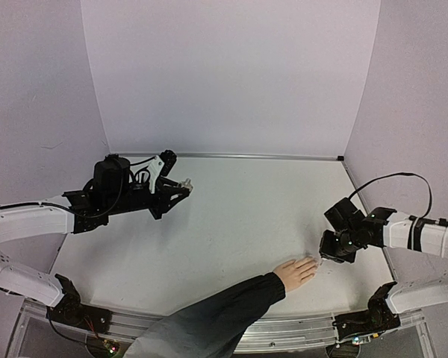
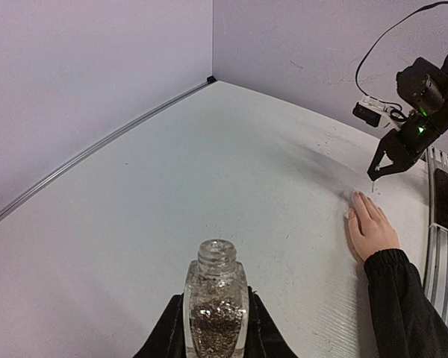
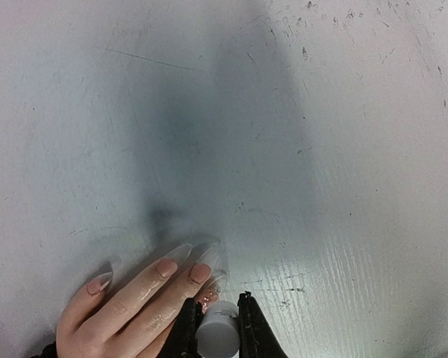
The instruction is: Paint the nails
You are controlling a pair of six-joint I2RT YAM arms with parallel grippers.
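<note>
A pale hand (image 1: 295, 272) in a black sleeve (image 1: 209, 321) lies flat at the near right of the table, fingers pointing right. Its nails (image 3: 181, 252) are long and clear. The one closest to the jaws (image 3: 209, 297) shows reddish glitter. My right gripper (image 3: 218, 313) is shut on a small grey-white brush cap (image 3: 218, 334), held right over that fingertip; the brush itself is hidden. From above, the right gripper (image 1: 325, 257) is at the fingertips. My left gripper (image 2: 216, 328) is shut on a clear glass bottle (image 2: 216, 309) with glitter inside, uncapped and upright, at the far left (image 1: 181, 184).
The white table (image 1: 239, 224) is walled by pale panels at the back and both sides. A black cable (image 1: 392, 179) loops above the right arm. A metal rail (image 1: 299, 328) runs along the near edge under the sleeve.
</note>
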